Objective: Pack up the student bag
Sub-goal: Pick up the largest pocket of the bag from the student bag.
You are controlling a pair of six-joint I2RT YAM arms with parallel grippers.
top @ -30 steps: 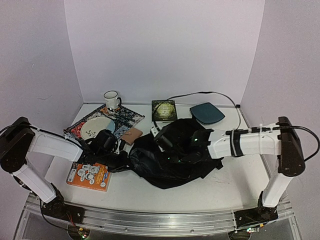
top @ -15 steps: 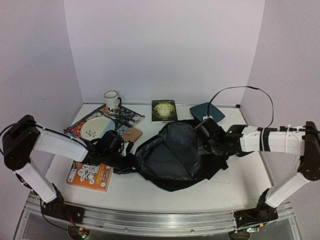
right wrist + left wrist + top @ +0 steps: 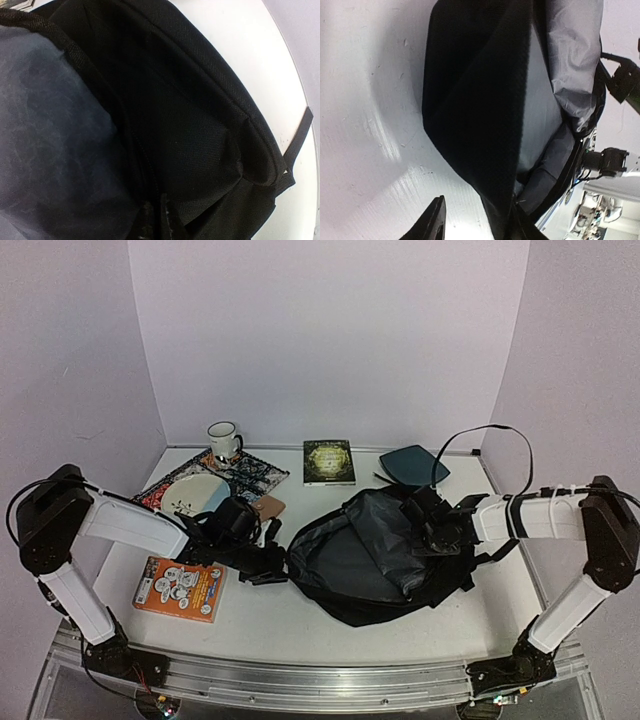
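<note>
The student bag lies in the middle of the table, black and floppy, its mouth spread open on pale grey lining. My left gripper is at the bag's left edge. In the left wrist view its jaws stand apart, and the bag's black rim runs between them next to the right finger, clear of the left fingertip. My right gripper is at the bag's right rim. In the right wrist view its fingertips are almost together on the rim's seam.
At the back stand a white mug, a dark book and a dark-teal pad. A patterned mat holding a plate lies at the left. An orange box lies near my left arm. The right arm's cable loops above the pad.
The bag has been pulled out flat and its mouth opened wide. My left gripper moved a little to the right, still at the bag's edge. The right gripper drew back to the right.
</note>
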